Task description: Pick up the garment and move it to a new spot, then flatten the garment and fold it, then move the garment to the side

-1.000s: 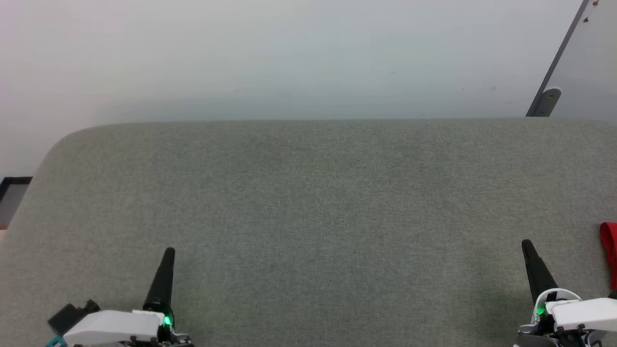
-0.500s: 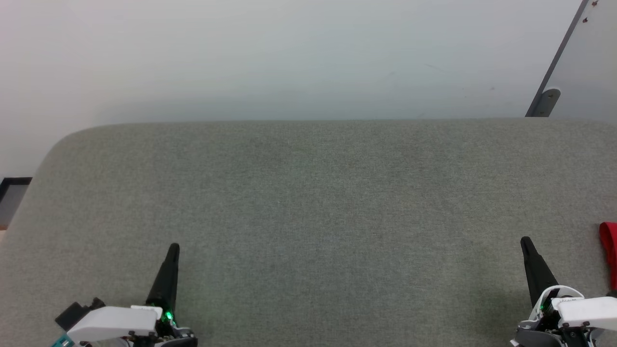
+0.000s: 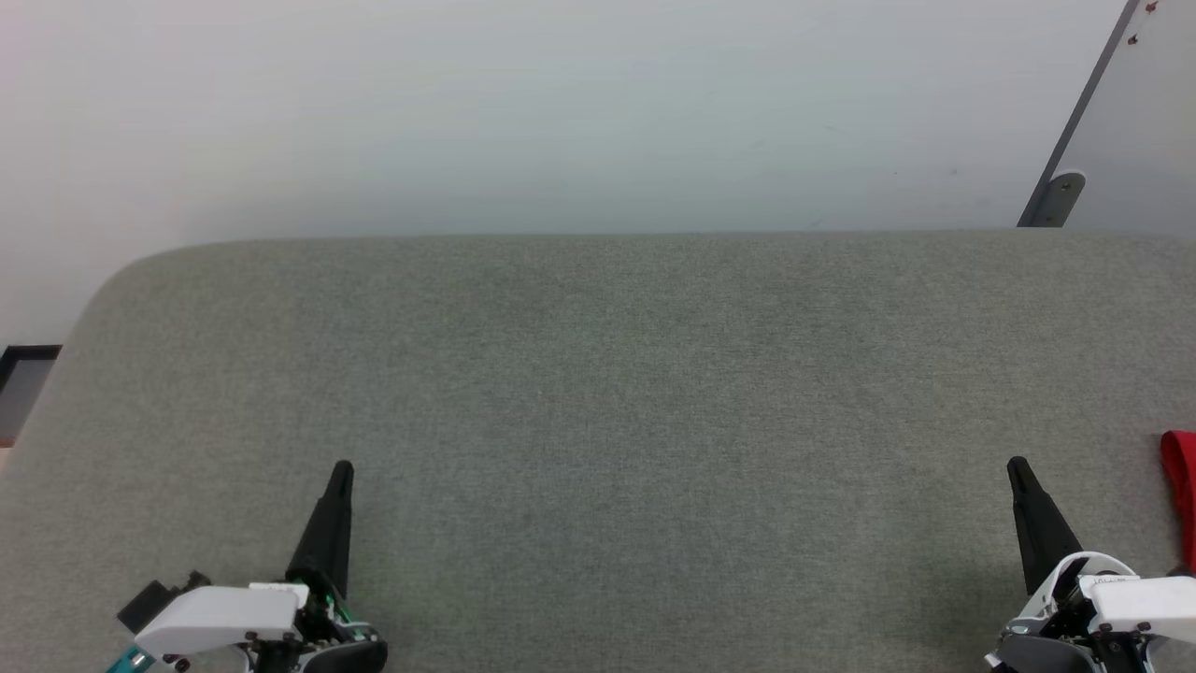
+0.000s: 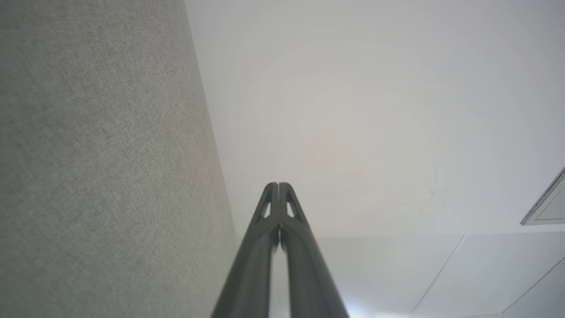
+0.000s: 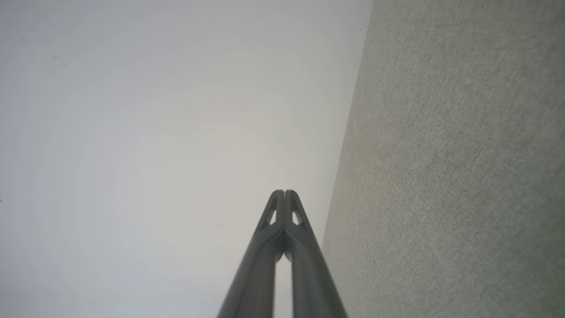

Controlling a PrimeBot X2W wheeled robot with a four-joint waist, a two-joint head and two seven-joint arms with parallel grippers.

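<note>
A sliver of the red garment shows at the right edge of the head view, lying on the grey fabric surface; most of it is out of view. My left gripper is at the lower left, shut with nothing in it, its tips pressed together. My right gripper is at the lower right, also shut and empty, with its tips touching. The right gripper stands a short way left of the red fabric, apart from it.
The grey padded surface has a rounded far-left corner and ends at a pale wall. A grey bracket and slanted bar stand at the back right. A dark frame sits beyond the left edge.
My left gripper has crept forward and slightly right. The right gripper has barely moved. The red fabric has stayed in place.
</note>
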